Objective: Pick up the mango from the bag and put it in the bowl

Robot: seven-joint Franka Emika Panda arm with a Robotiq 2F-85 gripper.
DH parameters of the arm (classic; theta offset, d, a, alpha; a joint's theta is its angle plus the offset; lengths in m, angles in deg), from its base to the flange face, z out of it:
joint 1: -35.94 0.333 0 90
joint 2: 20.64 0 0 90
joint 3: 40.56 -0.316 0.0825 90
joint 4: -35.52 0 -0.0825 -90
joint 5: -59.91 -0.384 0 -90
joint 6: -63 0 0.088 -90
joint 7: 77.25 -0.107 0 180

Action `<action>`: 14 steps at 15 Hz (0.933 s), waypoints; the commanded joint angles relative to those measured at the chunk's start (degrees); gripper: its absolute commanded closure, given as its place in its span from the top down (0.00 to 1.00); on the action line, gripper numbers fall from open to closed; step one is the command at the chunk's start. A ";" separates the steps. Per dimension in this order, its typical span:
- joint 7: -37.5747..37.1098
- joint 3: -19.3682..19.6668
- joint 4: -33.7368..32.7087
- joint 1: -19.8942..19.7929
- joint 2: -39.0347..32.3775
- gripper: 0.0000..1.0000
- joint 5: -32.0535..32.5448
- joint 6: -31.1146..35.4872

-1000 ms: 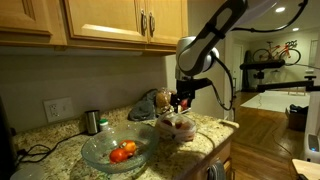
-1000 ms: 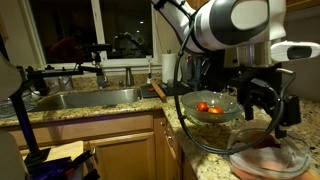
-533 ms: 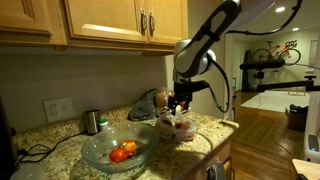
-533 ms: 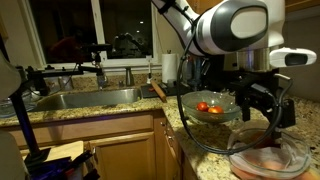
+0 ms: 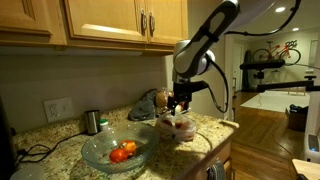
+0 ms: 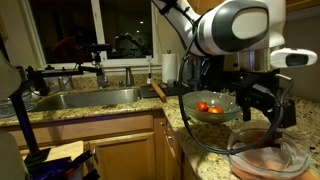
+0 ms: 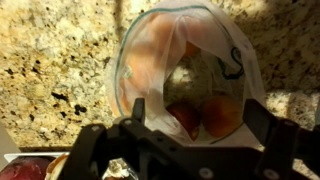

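The clear crinkly bag (image 7: 185, 60) lies on the granite counter with its mouth open toward the wrist camera. Inside it are an orange-yellow fruit, apparently the mango (image 7: 222, 114), and a darker red fruit (image 7: 184, 118) beside it. My gripper (image 7: 197, 112) hangs open just above the bag's mouth, with nothing between its fingers (image 7: 139, 106). In both exterior views the gripper (image 5: 181, 101) (image 6: 262, 106) hovers over the bag (image 5: 178, 127) (image 6: 270, 160). The wide glass bowl (image 5: 100, 158) (image 6: 190, 116) stands next to the bag and holds red and orange fruit (image 5: 122, 152).
A small steel cup (image 5: 92, 121) stands behind the bowl near a wall outlet (image 5: 58, 108). The counter edge (image 5: 205, 148) drops off just past the bag. A sink (image 6: 85, 98) and a paper towel roll (image 6: 170, 68) lie further along the counter.
The arm shifted slightly a second ago and has held still since. The jaws have stayed open above the bag.
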 commanded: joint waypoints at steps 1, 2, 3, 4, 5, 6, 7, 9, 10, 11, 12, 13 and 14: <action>0.49 0.77 -2.41 0.65 -2.32 1.00 -1.31 -1.39; -0.01 0.95 -3.16 0.75 -3.29 1.00 -0.95 -1.17; -0.41 1.07 -4.26 0.81 -4.59 1.00 -0.74 -1.38; -0.72 1.20 -5.23 0.87 -5.63 1.00 -0.55 -1.34; -0.88 1.26 -6.32 0.90 -6.84 1.00 -0.50 -1.33; -0.95 1.28 -7.44 0.91 -8.02 1.00 -0.50 -1.31; -0.84 1.21 -8.53 0.85 -9.10 1.00 -0.69 -1.39; -0.95 1.15 -10.65 0.94 -10.85 1.00 -0.76 -1.72; -0.93 1.04 -11.51 1.00 -11.46 1.00 -0.84 -1.74; -0.88 0.94 -12.39 1.11 -12.12 1.00 -0.83 -1.78; -0.97 0.91 -13.28 1.27 -12.71 1.00 -0.75 -1.89; -1.01 0.87 -14.00 1.42 -13.18 1.00 -0.74 -2.01; -0.99 0.70 -14.81 1.55 -13.58 1.00 -0.89 -2.17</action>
